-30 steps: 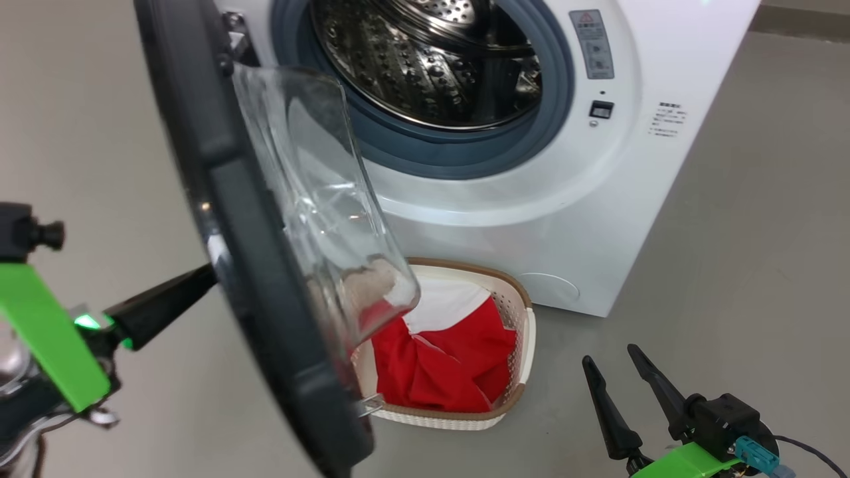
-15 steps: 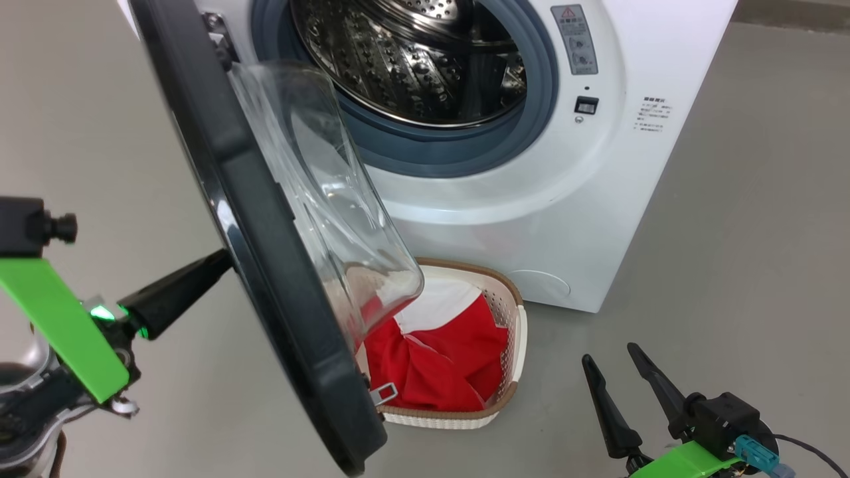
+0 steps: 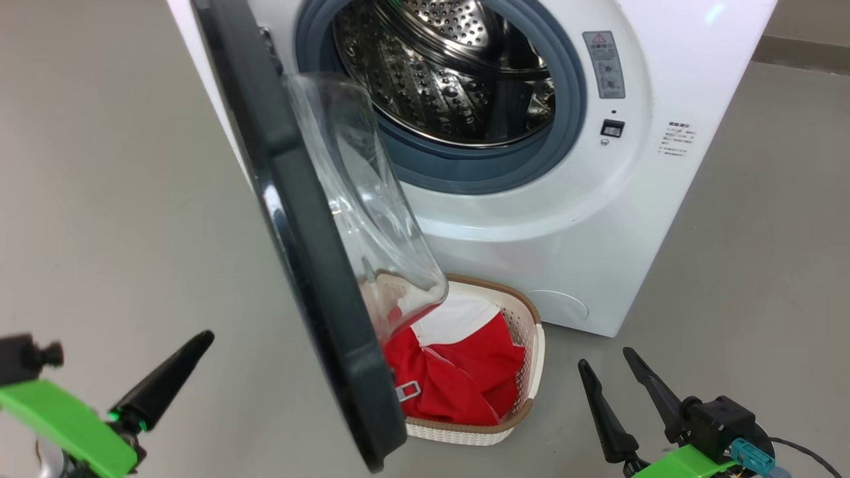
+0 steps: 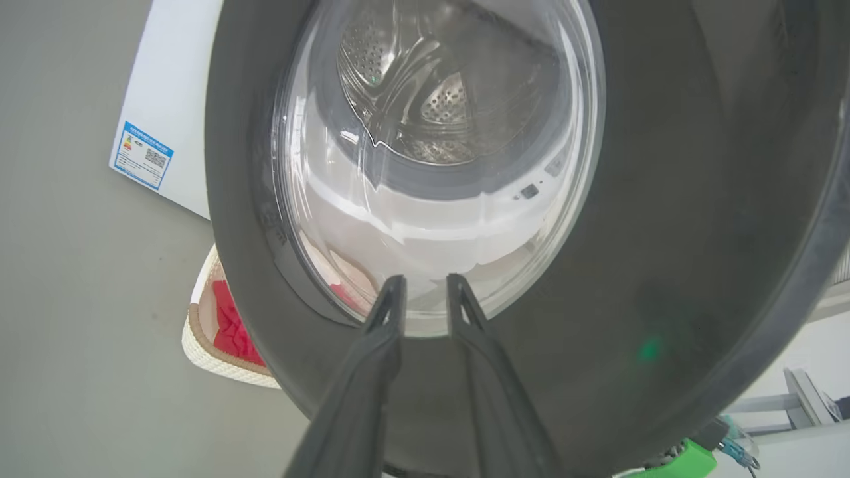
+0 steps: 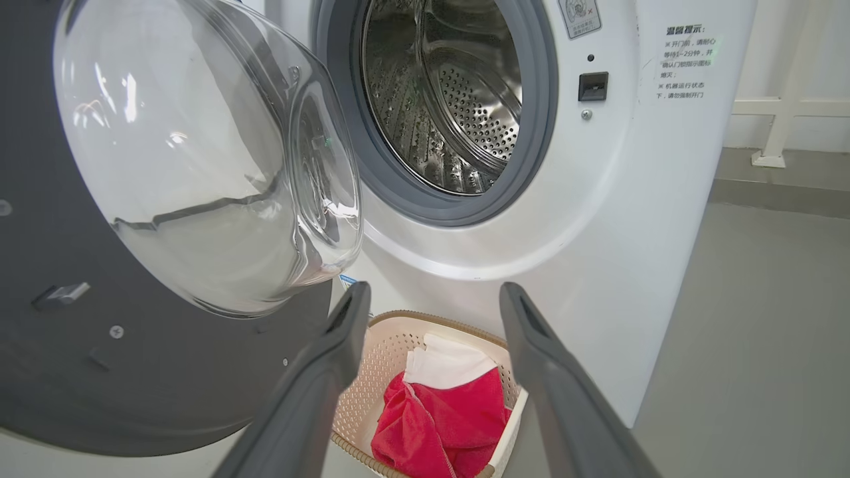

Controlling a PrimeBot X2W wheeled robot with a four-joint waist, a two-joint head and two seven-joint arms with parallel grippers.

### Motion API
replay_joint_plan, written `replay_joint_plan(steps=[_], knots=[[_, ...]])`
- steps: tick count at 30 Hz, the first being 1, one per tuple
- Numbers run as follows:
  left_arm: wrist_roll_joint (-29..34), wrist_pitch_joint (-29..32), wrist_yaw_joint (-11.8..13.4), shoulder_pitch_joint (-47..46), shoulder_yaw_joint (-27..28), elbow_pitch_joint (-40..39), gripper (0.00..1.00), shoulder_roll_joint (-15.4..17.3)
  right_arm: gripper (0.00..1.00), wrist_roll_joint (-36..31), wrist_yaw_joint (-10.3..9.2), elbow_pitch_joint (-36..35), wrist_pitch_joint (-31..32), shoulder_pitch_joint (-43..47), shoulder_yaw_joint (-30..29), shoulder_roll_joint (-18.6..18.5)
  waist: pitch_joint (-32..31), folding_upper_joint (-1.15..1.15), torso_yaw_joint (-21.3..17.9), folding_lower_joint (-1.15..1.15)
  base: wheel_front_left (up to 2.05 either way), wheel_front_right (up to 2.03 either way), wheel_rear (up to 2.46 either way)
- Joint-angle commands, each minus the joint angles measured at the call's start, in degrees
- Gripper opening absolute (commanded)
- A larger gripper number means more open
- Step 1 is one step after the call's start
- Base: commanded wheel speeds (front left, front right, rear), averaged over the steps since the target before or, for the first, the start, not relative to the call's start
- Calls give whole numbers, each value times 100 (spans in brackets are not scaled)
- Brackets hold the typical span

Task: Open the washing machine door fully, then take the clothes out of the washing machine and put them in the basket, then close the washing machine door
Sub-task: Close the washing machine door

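Now: door swung out, laundry in basket

Left gripper (image 4: pixel 424 287): fingers slightly parted, nothing between them, pointing at the outer face of the washing machine door (image 3: pixel 299 219) but apart from it. I see the door standing out at an angle from the washing machine (image 3: pixel 597 219), its steel drum (image 3: pixel 451 73) exposed. On the floor in front sits the basket (image 3: pixel 531 325), holding the red clothes (image 3: pixel 465 385). Right gripper (image 3: pixel 605 356): near the basket, jaws spread wide, empty.
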Motion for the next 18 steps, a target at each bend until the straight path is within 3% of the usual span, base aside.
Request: replay_joint_plan(steps=[1,11,18], knots=[[35,-180,-40,-93,313,-24,100,180,100,55,26,-129,-37,-57,155,3,-16,0,38,0,0,0,0],[335,-1499,-40,572,-131,688,100,-193,100,32,26,-111,-37,-56,160,3,-27,0,128,0,0,0,0],[741,-2494,-40,720,-727,1266,100,-462,100,20,26,-82,-37,-99,162,3,17,0,175,0,0,0,0]])
